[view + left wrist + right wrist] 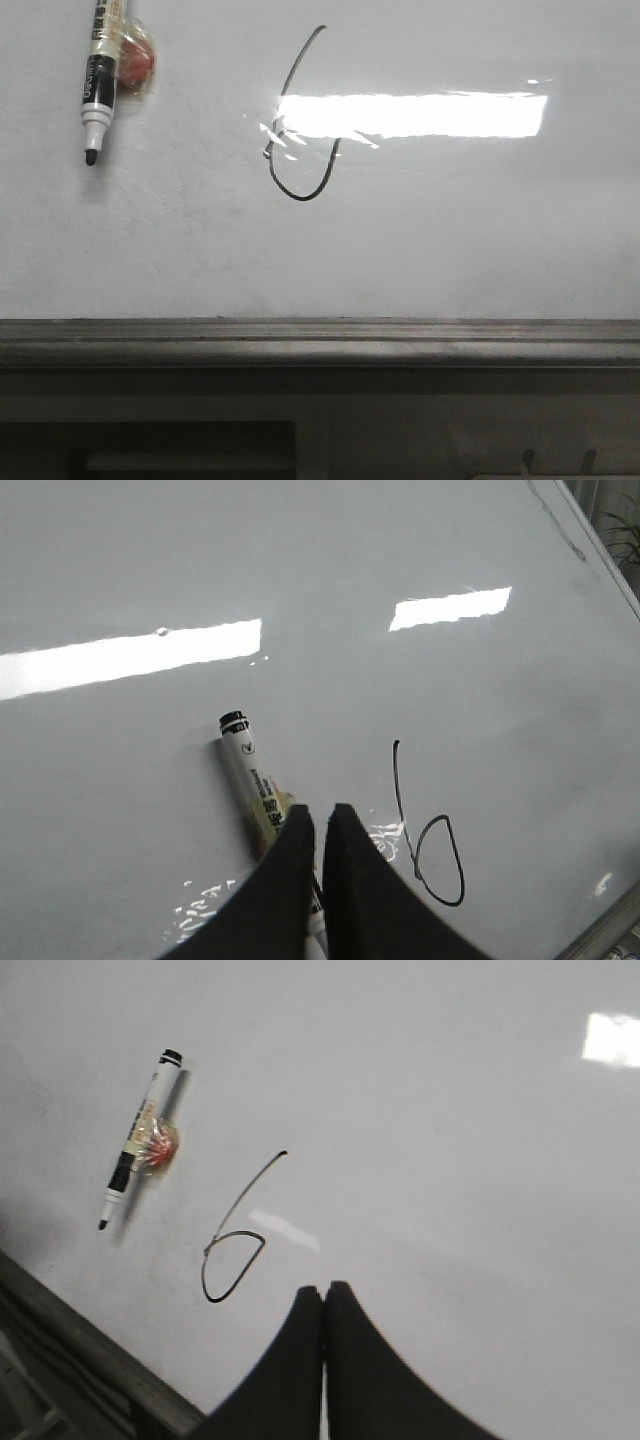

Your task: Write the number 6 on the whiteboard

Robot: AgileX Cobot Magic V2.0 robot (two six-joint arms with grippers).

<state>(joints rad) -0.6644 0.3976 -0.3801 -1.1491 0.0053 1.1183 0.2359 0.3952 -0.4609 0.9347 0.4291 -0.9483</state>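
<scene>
The whiteboard (450, 250) lies flat and fills the front view. The number 6 (300, 198) is a thin black line on it: a tall slanted stroke with a rounded hook, crossed by the light glare. It also shows in the left wrist view (402, 800) and the right wrist view (245, 1192), where the loop looks closed. A black-and-white marker (98, 80) lies on the board to the left of the 6, cap off, tip toward the ledge. My left gripper (318, 815) hovers over the marker (250, 770), fingers nearly together, holding nothing. My right gripper (325, 1288) is shut and empty, near the 6.
A red wrapped lump (135, 62) is stuck to the marker's side and also shows in the right wrist view (160, 1150). The dull grey ledge (320, 340) runs along the board's near edge. A bright glare bar (420, 115) lies on the board.
</scene>
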